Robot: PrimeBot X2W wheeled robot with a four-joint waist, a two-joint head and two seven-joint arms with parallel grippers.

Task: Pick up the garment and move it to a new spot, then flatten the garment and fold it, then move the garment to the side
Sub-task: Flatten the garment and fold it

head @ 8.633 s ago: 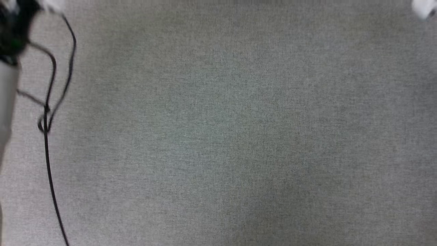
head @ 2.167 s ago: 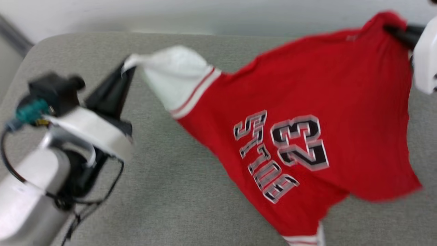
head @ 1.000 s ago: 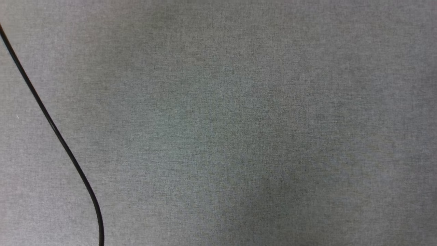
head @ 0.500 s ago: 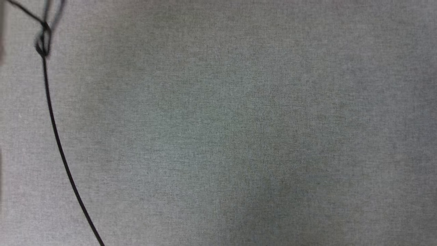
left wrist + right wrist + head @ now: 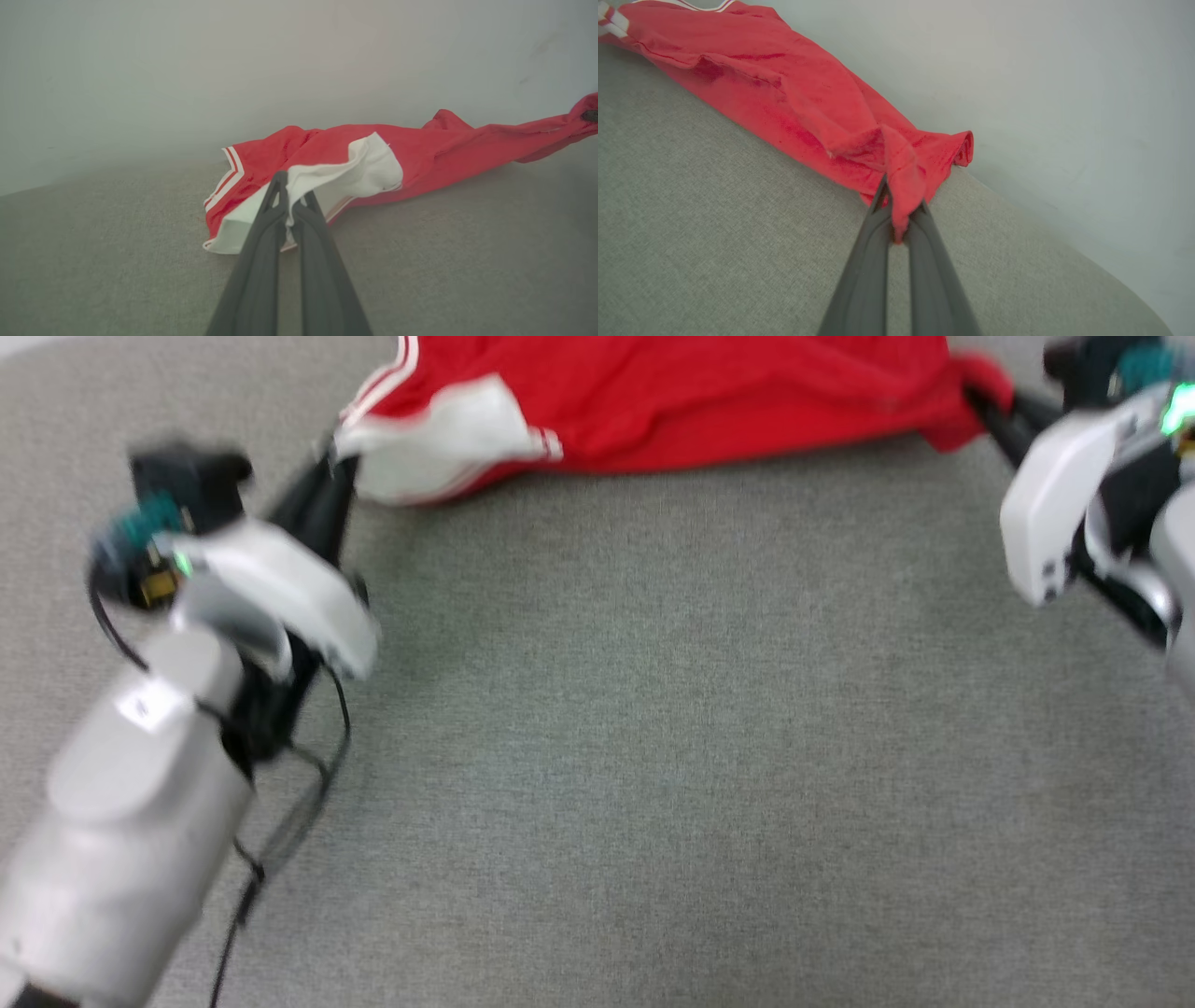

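- The left gripper (image 5: 329, 476) is at about 10 o'clock in the head view. Its two fingers are pressed together on the white sleeve (image 5: 369, 172) of the shirt, which the left wrist view shows clearly.
- A black cable (image 5: 322, 775) hangs loose under the left arm, close above the grey fabric surface (image 5: 653, 756).
- The shirt (image 5: 709, 392) lies at 12 o'clock, along the far edge of the surface and near the pale wall (image 5: 280, 60). It stretches from one gripper to the other, but it is bunched and wrinkled, not flat. No lettering is visible.
- The right gripper (image 5: 980, 406) is at about 2 o'clock. Its fingers are pinched on a red corner of the shirt, probably at the hem.
- Each gripper holds only a small bit of cloth, so I think a hard pull apart can make one corner slip out.
- The shirt is so near the far edge that, if it is released here, part of it may slide off toward the wall.
- The loose cable may catch on the cloth when the left arm goes low.
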